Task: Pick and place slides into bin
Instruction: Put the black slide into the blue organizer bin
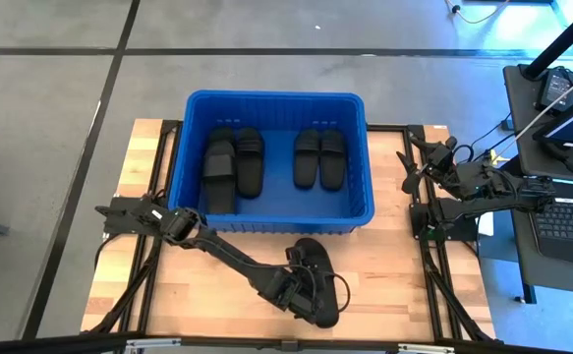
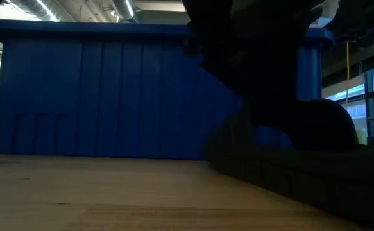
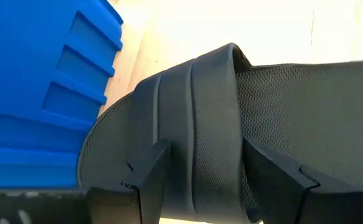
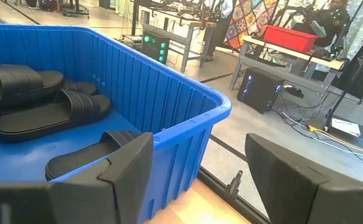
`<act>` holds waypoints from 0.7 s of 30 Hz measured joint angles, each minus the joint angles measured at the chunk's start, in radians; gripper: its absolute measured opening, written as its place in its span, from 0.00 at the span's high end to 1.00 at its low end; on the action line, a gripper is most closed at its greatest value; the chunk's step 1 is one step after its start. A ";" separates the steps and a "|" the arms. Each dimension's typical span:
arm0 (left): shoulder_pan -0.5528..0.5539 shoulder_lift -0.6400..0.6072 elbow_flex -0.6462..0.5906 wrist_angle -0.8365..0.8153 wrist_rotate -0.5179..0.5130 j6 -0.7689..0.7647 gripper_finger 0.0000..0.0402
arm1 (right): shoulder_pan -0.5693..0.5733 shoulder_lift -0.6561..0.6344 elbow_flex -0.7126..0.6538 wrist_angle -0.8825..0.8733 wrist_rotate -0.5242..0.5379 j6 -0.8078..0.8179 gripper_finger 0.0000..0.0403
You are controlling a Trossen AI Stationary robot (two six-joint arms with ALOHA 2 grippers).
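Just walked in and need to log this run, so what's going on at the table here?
A two-arm robot is packing black slides into a blue bin. Five slides already lie in it, three at the left and two at the right. The left gripper is down on the table in front of the bin, its open fingers straddling the strap of a slide, which is not yet lifted. The right gripper waits, open, beside the bin's right wall.

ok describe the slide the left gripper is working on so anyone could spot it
Find the blue bin on the wooden table. Outside its near wall lies a slide, with the left gripper open astride its strap. Five other slides lie inside the bin.
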 joint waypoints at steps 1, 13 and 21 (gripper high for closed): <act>0.001 0.000 0.000 -0.005 0.001 0.004 0.52 | 0.000 0.000 0.000 0.000 0.000 0.000 0.37; 0.001 0.000 0.000 -0.067 -0.039 0.006 0.56 | 0.000 0.000 0.000 0.000 0.000 0.000 0.37; 0.001 0.000 0.000 -0.067 -0.060 0.007 0.83 | 0.000 0.000 0.000 0.000 0.000 0.000 0.37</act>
